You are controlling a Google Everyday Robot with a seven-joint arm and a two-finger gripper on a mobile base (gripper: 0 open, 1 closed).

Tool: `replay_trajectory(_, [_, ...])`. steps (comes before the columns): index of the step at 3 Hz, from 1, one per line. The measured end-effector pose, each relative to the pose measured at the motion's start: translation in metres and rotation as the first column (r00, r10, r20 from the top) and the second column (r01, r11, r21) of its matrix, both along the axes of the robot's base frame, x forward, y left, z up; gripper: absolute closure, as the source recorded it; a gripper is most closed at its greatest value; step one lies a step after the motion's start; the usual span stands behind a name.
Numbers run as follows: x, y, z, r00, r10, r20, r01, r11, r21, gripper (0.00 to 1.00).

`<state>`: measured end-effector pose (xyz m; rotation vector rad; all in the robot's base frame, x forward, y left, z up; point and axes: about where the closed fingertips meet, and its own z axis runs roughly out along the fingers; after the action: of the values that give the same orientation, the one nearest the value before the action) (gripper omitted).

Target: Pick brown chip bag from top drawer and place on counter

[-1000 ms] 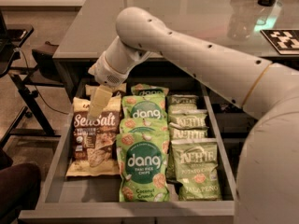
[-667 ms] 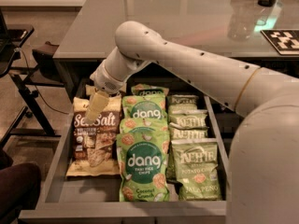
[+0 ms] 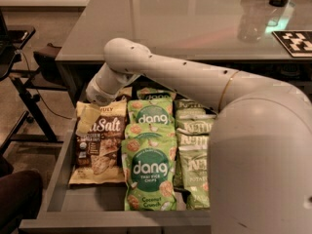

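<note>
The brown chip bag [image 3: 100, 147], marked "Sea Salt", lies flat at the left side of the open top drawer [image 3: 56, 179]. My gripper [image 3: 87, 119] hangs from the white arm and is low over the bag's upper left corner, covering part of its lettering. I cannot tell whether it touches the bag. The grey counter [image 3: 195, 18] stretches behind and above the drawer.
Green "dang" bags [image 3: 146, 172] fill the drawer's middle, and pale green bags [image 3: 195, 165] fill its right. My arm's bulky body [image 3: 263, 155] blocks the lower right. A black stand [image 3: 22, 77] is on the left, and a black-and-white marker tag [image 3: 295, 40] lies on the counter.
My gripper has moved left and down, from above the bag's top edge to over its upper left corner. The bags have not moved.
</note>
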<state>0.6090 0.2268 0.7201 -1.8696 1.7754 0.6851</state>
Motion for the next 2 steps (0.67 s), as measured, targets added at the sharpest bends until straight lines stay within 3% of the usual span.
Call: replay_trajectory(2, [0.006, 0.020, -0.036, 0.9992, -0.030, -0.026, 0.028, 0.997, -0.073, 0.00])
